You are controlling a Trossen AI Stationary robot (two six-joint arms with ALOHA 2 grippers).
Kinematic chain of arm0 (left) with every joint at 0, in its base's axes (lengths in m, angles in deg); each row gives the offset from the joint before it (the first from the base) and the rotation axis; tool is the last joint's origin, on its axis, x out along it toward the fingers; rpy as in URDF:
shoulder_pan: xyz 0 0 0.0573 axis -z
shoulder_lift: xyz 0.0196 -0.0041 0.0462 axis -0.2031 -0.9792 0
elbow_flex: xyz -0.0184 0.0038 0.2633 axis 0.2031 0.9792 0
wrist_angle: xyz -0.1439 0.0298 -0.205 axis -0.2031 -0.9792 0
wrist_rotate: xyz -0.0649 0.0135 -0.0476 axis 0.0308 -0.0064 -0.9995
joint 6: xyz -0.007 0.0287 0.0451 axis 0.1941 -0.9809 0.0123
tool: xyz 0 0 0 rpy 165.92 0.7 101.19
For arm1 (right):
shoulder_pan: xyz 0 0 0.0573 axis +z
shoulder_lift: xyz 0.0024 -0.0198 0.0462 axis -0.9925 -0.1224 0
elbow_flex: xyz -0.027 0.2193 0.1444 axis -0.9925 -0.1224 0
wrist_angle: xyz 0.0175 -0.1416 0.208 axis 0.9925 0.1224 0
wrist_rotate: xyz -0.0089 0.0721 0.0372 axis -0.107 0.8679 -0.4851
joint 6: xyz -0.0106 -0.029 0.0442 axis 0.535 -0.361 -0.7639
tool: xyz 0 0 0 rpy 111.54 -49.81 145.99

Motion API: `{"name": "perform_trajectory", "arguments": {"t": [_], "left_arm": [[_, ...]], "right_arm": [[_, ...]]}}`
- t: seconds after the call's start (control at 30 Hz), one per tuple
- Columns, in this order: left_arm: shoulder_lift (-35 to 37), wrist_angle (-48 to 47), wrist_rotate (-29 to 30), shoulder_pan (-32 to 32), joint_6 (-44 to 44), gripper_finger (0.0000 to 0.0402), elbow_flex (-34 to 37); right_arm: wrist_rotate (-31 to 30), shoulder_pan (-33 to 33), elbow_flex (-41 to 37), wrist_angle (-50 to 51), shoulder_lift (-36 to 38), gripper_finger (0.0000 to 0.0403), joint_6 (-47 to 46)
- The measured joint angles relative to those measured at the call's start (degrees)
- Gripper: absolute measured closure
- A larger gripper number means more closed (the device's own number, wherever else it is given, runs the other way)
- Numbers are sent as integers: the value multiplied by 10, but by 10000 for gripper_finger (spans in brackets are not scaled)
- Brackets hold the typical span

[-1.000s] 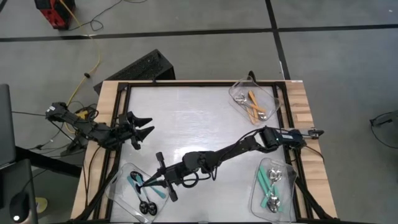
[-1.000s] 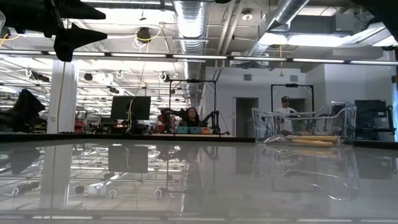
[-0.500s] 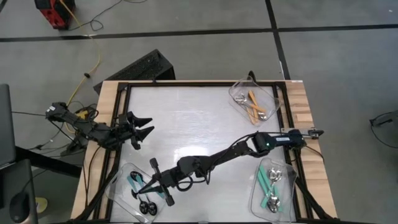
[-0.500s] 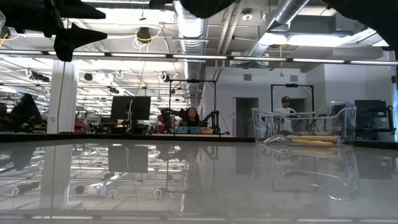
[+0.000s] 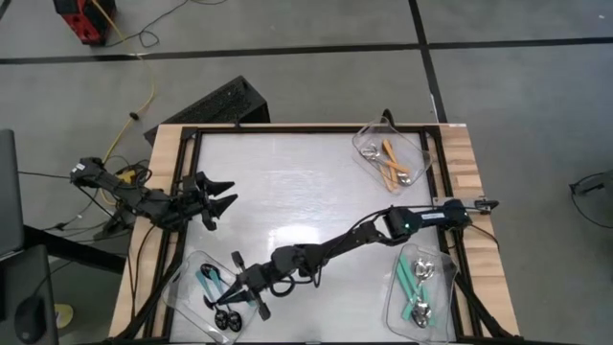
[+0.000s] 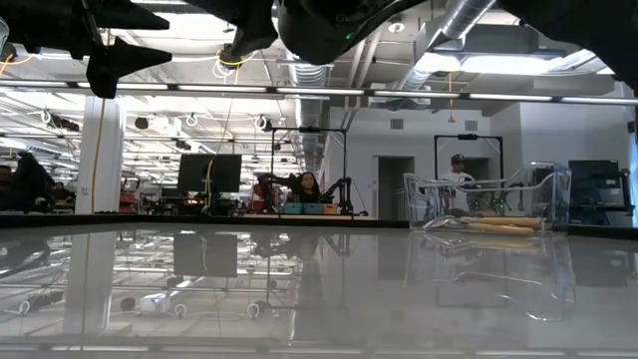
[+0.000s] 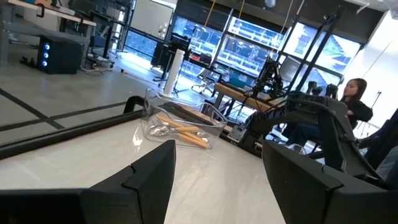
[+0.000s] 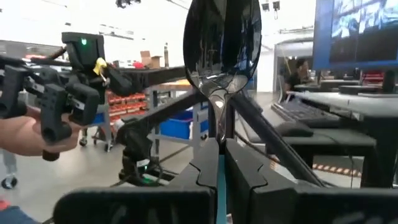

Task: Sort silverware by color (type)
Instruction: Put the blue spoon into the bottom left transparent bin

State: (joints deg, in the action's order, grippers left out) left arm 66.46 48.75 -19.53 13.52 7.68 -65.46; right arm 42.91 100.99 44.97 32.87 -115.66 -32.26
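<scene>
1. The right gripper (image 5: 233, 290) is pinching a black-bowled spoon (image 8: 222, 50) over the near-left tray (image 5: 196, 287).
2. The left gripper (image 5: 222, 199) is hovering wide, empty, above the tabletop (image 5: 297, 182).

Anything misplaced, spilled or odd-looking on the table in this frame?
Nothing stands out. Orange spoons lie in the far right tray, teal spoons in the near right tray, blue spoons in the near left tray. The right gripper holds a black-bowled spoon over that tray.
</scene>
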Motion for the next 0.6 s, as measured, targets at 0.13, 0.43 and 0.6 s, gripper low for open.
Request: {"name": "perform_trajectory", "arguments": {"t": [0.13,0.43,0.6], "left_arm": [[0,1,-1,0,1,176,0],[0,-1,0,0,2,176,0],[0,-1,0,0,1,176,0]], "right_arm": [[0,-2,6,-15,-5,369,-3],[-1,-2,18,17,-15,369,-20],[-45,-4,19,63,-15,369,-31]]}}
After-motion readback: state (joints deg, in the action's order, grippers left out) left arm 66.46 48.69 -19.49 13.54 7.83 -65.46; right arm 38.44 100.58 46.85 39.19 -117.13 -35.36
